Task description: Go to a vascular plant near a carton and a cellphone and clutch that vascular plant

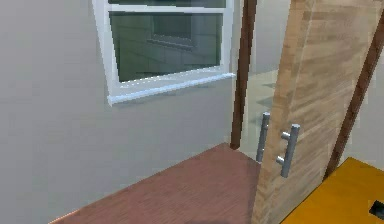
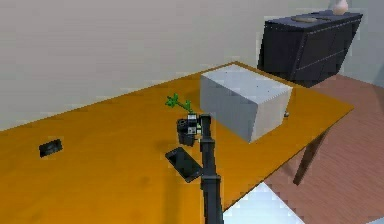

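Inventory, all places ref. the carton:

1. Carton point(image 2: 245, 100): pale grey box, stands on orange surface point(image 2: 100, 170).
2. Vascular plant point(image 2: 178, 101): small green sprig on surface, just beside carton, on its side twd arm side view's left.
3. Cellphone point(image 2: 183, 163): dark flat slab lying on surface, near carton, lower-left of it in the view, just beside arm.
4. Small dark flat obj. point(image 2: 50, 148): on surface, well apart from carton, far twd view's left. Too small to ID.
5. Arm point(image 2: 210, 190): dark bar up from bottom edge, far end near carton's lower-left corner.
6. Pincer point(image 2: 187, 126): near carton, between plant and cellphone. Plant sits on surface right behind it, so can't tell if it grips anything, nor if it touches the plant.
7. Dark cabinet point(image 2: 310, 45): beyond carton, off the surface, twd view's upper right, w/ pale rounded obj. point(image 2: 342, 7) on top.

Fwd view, carton not incl.: window point(image 1: 170, 45), wooden door point(image 1: 320, 100) w/ metal bar handles point(image 1: 290, 148), red-brown floor point(image 1: 190, 185).
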Motion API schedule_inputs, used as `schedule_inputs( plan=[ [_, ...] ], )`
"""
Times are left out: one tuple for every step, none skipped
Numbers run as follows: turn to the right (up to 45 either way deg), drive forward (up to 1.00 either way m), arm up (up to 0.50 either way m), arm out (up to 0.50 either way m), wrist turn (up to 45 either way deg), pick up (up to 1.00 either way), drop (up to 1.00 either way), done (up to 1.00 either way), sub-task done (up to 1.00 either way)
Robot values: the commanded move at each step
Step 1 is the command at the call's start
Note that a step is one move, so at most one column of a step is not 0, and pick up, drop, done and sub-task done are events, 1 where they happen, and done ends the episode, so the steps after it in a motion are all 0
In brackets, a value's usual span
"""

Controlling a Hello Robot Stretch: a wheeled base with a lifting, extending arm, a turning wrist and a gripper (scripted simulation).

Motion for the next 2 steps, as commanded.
schedule_inputs(
  plan=[
    [0.0, 0.0, 0.1, 0.0, 0.0, 0.0, 0.0, 0.0, 0.0],
    [0.0, 0.0, 0.0, 0.0, 0.0, 0.0, 0.0, 1.0, 0.0]
  ],
)
